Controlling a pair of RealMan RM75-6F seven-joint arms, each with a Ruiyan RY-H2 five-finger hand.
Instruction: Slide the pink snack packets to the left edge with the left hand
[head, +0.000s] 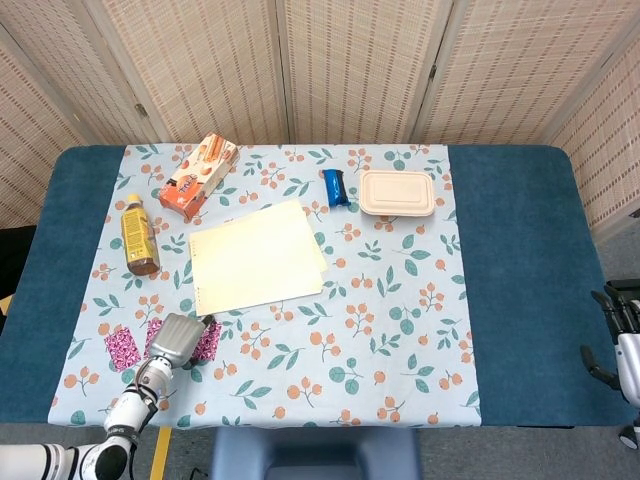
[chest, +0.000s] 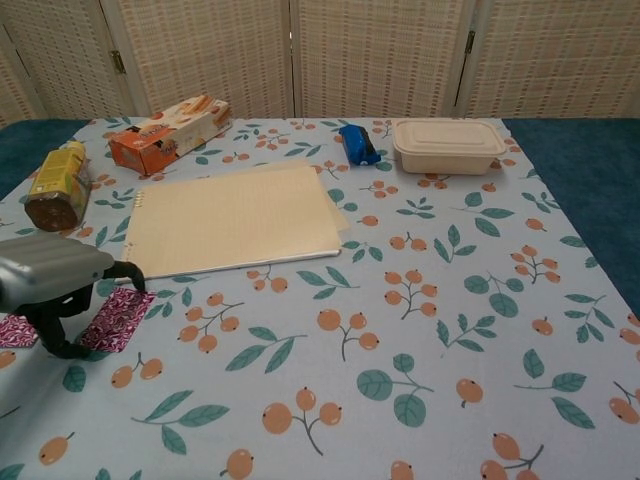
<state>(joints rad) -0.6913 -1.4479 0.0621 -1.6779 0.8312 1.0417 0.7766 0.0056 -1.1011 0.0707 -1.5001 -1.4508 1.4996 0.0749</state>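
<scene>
Three pink snack packets lie flat on the near left part of the desk (head: 520, 300), one (head: 122, 348) to the left of the left robot hand (head: 172, 341) and the other (head: 204, 342) two partly under it; in the chest view the right-hand packet (chest: 118, 318) shows beside the robot hand (chest: 50, 285) and the middle packet (chest: 17, 330) peeks out at the frame's left edge. The left robot hand hangs low over the gap between the right-hand two, palm down, its dark fingers (chest: 55, 335) curled down onto the ends of the right-hand packet; whether they clasp anything cannot be told. Just beyond lies a cream paper pad (head: 257, 256), flat on the flowered cloth (head: 400, 330). To its far left a yellow bottle (head: 138, 236) lies on its side, and an orange snack box (head: 197, 178) rests beyond that. Further right, at the far side, a blue packet (head: 336, 187) sits just beside a closed beige lunch box (head: 398, 193). The right robot hand (head: 618, 345) is well apart at the right edge, off the desk, fingers spread and empty.
</scene>
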